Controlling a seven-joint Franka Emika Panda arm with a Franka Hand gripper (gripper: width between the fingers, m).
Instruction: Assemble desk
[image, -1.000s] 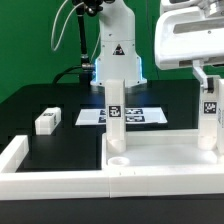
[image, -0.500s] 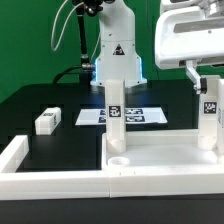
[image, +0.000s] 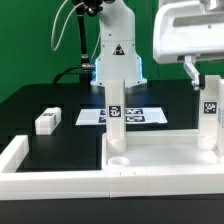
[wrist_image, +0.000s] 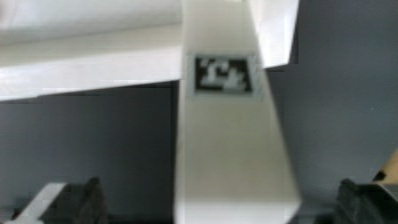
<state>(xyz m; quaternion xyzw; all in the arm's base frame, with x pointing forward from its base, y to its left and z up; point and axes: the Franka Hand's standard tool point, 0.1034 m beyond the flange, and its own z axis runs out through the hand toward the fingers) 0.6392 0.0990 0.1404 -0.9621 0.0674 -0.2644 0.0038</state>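
The white desk tabletop (image: 165, 155) lies rim up at the front of the exterior view. Two white tagged legs stand upright in its corner holes: one at the middle (image: 115, 112), one at the exterior view's right (image: 210, 115). My gripper (image: 205, 72) hangs just above the right leg, open, its fingers apart from the leg. In the wrist view the leg (wrist_image: 228, 130) runs between my wide-open fingers (wrist_image: 71, 203) untouched, with the tabletop (wrist_image: 89, 60) beyond it. My gripper (wrist_image: 217, 205) holds nothing. A third leg (image: 46, 121) lies loose at the exterior view's left.
The marker board (image: 135, 116) lies flat behind the middle leg. The long low white border wall (image: 22, 158) runs along the front and the exterior view's left. The robot base (image: 115, 55) stands at the back.
My gripper has risen slightly but is still over the top of the right leg. The legs and tabletop have not moved.
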